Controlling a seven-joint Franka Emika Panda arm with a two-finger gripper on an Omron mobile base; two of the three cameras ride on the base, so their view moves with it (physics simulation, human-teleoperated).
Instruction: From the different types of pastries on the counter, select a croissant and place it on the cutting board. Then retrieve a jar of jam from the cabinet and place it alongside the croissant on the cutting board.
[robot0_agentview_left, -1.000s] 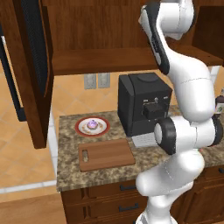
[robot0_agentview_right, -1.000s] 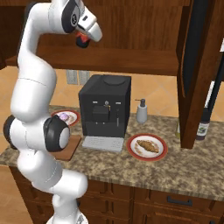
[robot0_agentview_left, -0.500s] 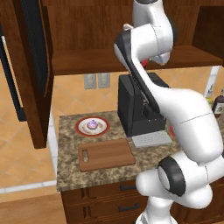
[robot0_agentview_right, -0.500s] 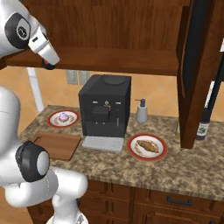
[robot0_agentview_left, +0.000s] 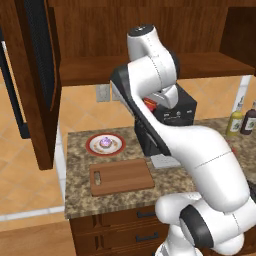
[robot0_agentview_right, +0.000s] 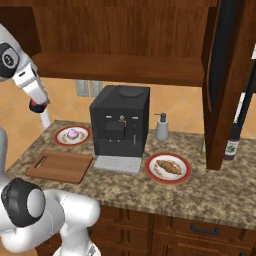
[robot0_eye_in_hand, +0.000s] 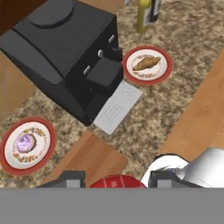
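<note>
Carrying the jar of jam (robot0_eye_in_hand: 116, 182): the gripper (robot0_agentview_right: 38, 106) is clamped wide around its red lid, high above the counter's (robot0_agentview_right: 200, 192) left end. I'd guess it is held up there to clear the coffee machine (robot0_agentview_right: 120, 122) on the way down. The cutting board (robot0_agentview_right: 60, 166) lies bare at the counter's front left corner, handle hole toward the left edge, free for both items. The croissant (robot0_agentview_right: 168, 166) sits on its red-rimmed plate (robot0_agentview_right: 151, 170) near the counter's middle, right of the machine, not yet on the board. The cupcake (robot0_agentview_right: 73, 133) is on a second plate by the back left edge. The cabinet (robot0_agentview_right: 222, 75) door stands open, likely from fetching the jar.
</note>
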